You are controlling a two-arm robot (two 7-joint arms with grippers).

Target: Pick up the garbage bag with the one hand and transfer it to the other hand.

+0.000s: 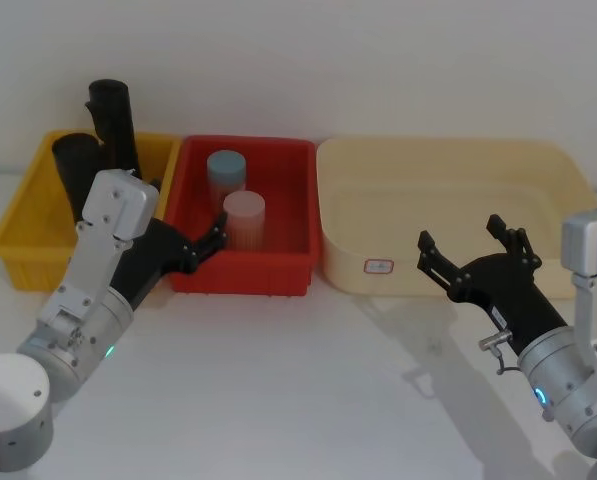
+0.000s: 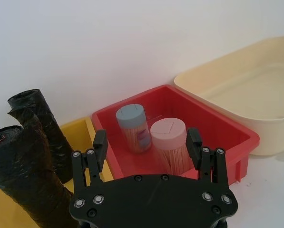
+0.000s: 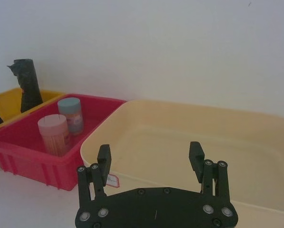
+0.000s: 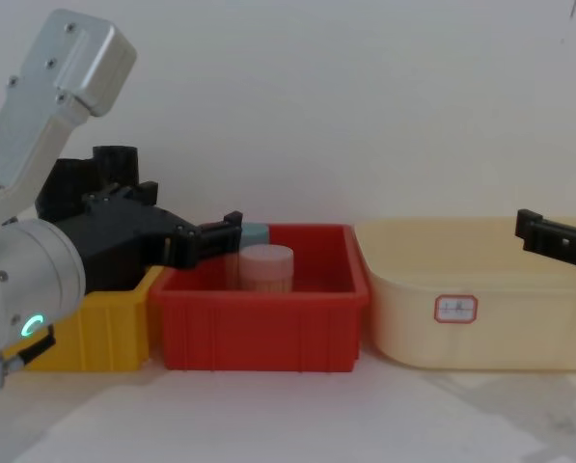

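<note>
Left arm [image 1: 78,300]: seen nearest the head camera, low over the counter [image 1: 308,380], reaching forward past the front of the yellow bin [image 1: 18,265].
Left end effector [image 1: 203,248]: held wide open with nothing gripped; it is placed over the seam between the yellow bin and the red bin [image 1: 238,278] and aimed into the red bin, not at the rolls.
Garbage bag [image 1: 76,165]: stood upright in the yellow bin, untouched. It is judged to be the nearer, thicker-looking roll, though this cannot be told for certain.
Second black roll [image 1: 111,115]: stood upright just behind, close beside the first.
Red bin contents: two lidded canisters [image 1: 244,215] are stood close together.
Cream tub [image 1: 438,147]: nothing is seen inside.
Right end effector [image 1: 460,232]: spread wide and empty, held in front of the cream tub, well apart from the bag.
Progress: the pick-up is judged not yet begun.
Risk, wrong item: the other roll could be taken, since the two stand so close.
Risk, collision: a bin wall or canister could be struck if the aim is not swung toward the yellow bin.
Risk, slip: crinkly plastic could be pinched instead of the roll body, and the roll dropped at the handover.
</note>
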